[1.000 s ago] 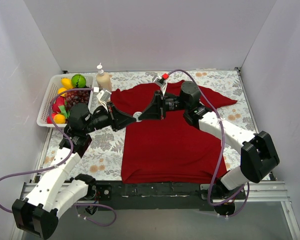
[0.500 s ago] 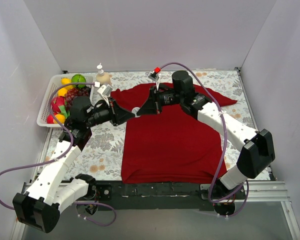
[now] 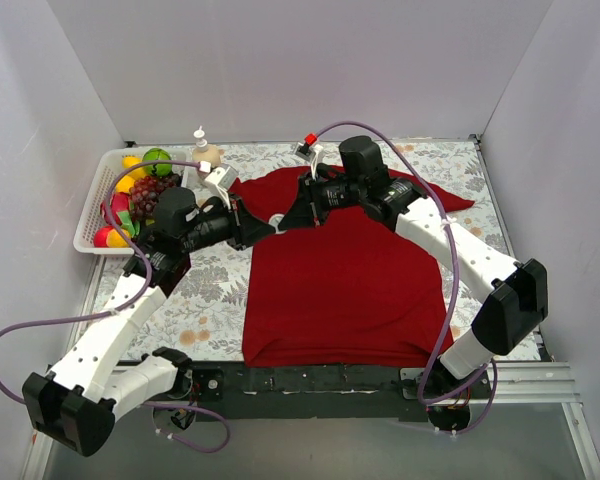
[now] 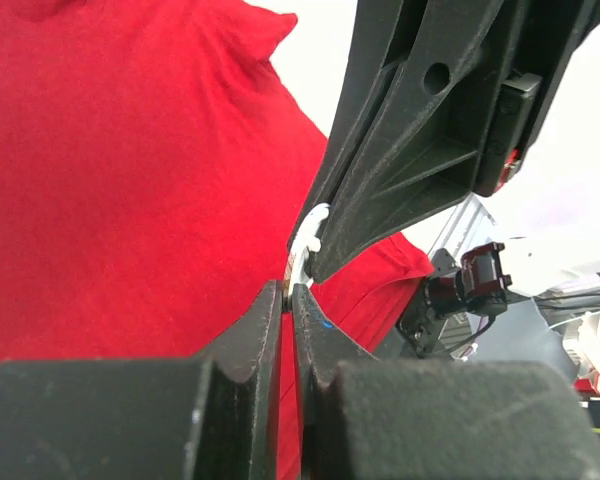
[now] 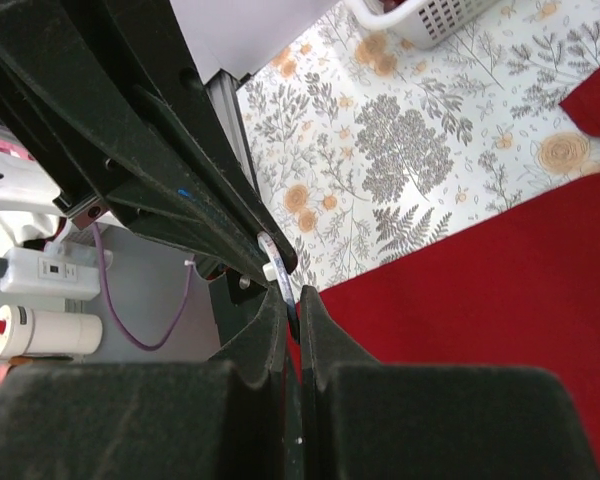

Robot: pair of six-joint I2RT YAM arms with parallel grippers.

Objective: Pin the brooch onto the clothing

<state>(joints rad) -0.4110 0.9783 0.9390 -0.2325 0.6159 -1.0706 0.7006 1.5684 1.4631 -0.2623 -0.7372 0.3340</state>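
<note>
Left gripper (image 4: 291,298) jaws are pinched shut on the brooch (image 3: 276,220), and the right gripper (image 5: 291,305) is clamped on it too, tip to tip. The disc shows edge-on to both wrist cameras, over the dark red T-shirt's (image 3: 340,280) left side, with open fabric nearer. Both arms reach inward.

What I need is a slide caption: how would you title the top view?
The left gripper and right gripper pinch a white brooch over the shirt.

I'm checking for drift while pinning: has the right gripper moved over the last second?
Yes. In the top view the right gripper has moved slightly toward the back wall, away from the T-shirt's near hem.
</note>
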